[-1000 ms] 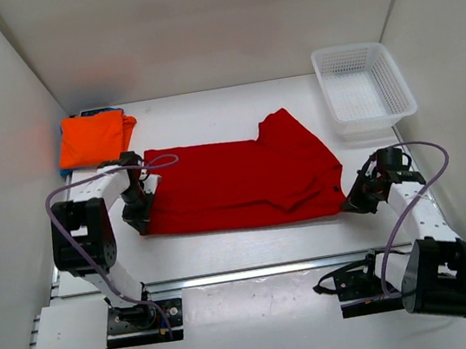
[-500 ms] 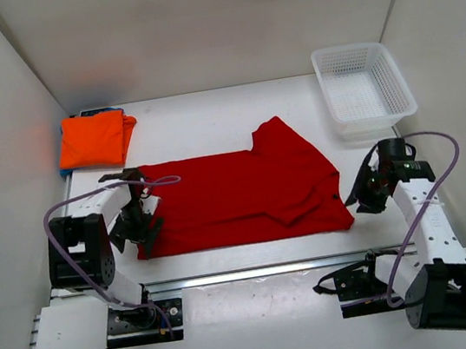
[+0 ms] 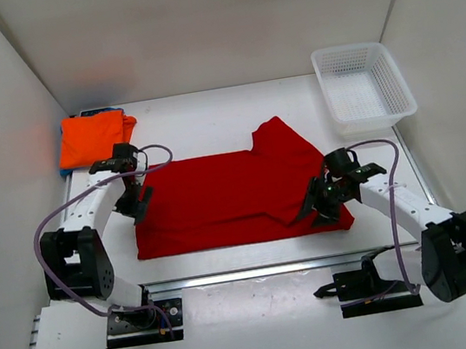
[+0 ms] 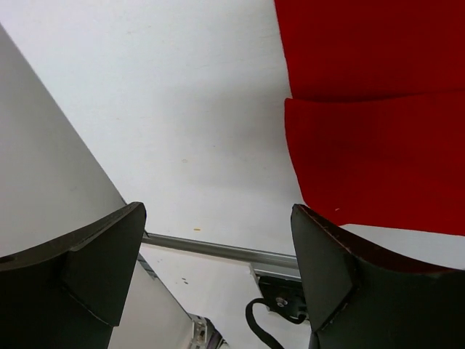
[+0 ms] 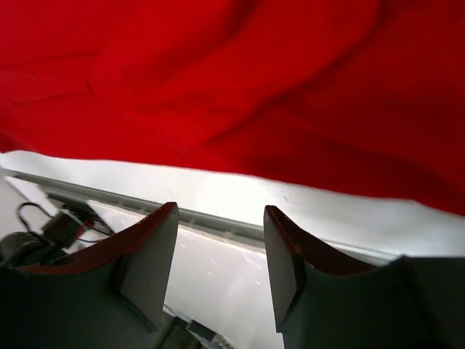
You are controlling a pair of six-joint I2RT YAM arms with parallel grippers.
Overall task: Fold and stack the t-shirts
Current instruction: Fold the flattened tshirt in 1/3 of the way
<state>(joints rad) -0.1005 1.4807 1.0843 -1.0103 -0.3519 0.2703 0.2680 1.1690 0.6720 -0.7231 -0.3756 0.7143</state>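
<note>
While the top view hides both finger gaps, the wrist views show them: left gripper point(image 4: 218, 218) spread wide, empty, over bare table point(image 4: 182, 109), red shirt point(image 4: 370, 109) just to its right, two layers showing at that edge. Right gripper point(image 5: 220, 225) parted moderately, holding nothing, above the shirt's near hem, rail point(image 5: 73, 190) below. From above, red shirt lies flat mid-table, left gripper at its left edge, right gripper over its near right corner. Farther back, orange shirt point(image 3: 92, 138) folded far left, blue edge point(image 3: 101, 112) under it; basket point(image 3: 364, 85) far right
</note>
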